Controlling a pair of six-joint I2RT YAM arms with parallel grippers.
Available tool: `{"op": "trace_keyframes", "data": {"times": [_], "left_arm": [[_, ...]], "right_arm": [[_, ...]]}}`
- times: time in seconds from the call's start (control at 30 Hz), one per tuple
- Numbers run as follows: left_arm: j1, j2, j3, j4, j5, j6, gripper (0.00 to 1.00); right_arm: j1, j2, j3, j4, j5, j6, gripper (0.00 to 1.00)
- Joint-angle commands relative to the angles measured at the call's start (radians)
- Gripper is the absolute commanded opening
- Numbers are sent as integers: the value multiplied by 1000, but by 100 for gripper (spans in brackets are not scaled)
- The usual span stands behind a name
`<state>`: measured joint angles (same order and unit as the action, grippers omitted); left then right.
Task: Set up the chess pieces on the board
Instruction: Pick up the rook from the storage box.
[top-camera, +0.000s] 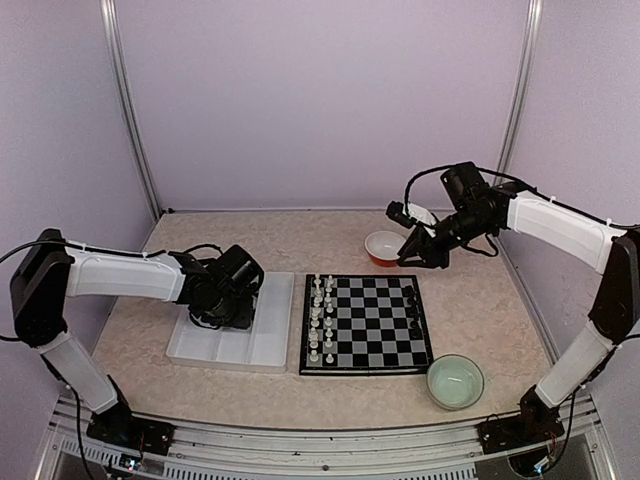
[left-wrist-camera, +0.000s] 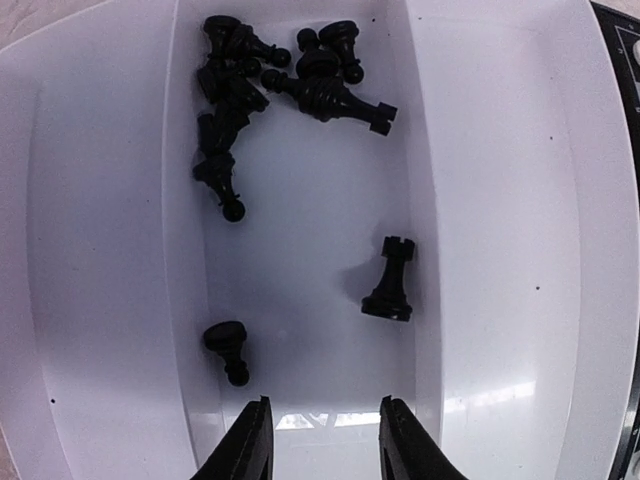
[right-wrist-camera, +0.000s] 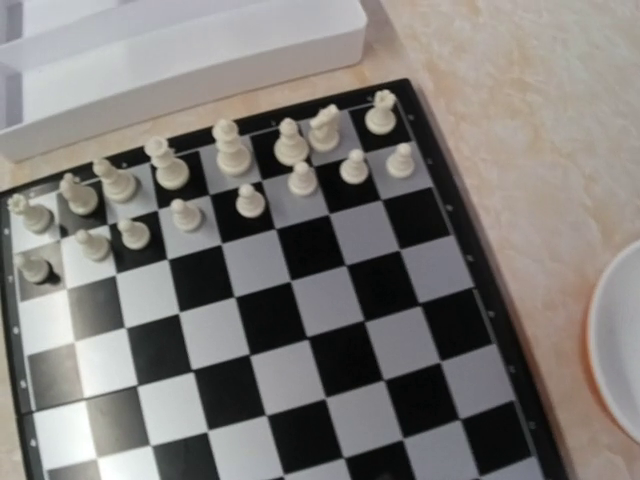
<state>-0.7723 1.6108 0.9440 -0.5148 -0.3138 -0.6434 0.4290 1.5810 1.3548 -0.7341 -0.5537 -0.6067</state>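
Left pincer (left-wrist-camera: 322, 425): parted, empty.
Black rook (left-wrist-camera: 390, 282): ahead, slightly right, in white tray (left-wrist-camera: 500, 200).
Right pincer (top-camera: 411, 256): opening cannot be told.

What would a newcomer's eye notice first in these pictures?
First, the checkered board in the middle of the table, with white pieces standing in two rows along the side nearest the white tray. The left gripper hangs open over that tray, where black pieces lie in a heap and one rook lies on its side.
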Motion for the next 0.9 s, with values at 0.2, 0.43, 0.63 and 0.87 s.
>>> {"op": "trace_keyframes", "data": {"times": [0.2,0.43,0.63,0.87], "left_arm": [[67,106,91,43,71,125,37],[96,182,133,83,149,222,38],[120,226,142,106,180,238,35],[140,245,130,111,181,245,26]], "right_arm": [[-1,-19,-51,45,-48,46,25],[-1,-5,-37,32,-39,53,25],[-1,6,-27,24,-31,60,25],[-1,19,-10,15,-31,64,24]]}}
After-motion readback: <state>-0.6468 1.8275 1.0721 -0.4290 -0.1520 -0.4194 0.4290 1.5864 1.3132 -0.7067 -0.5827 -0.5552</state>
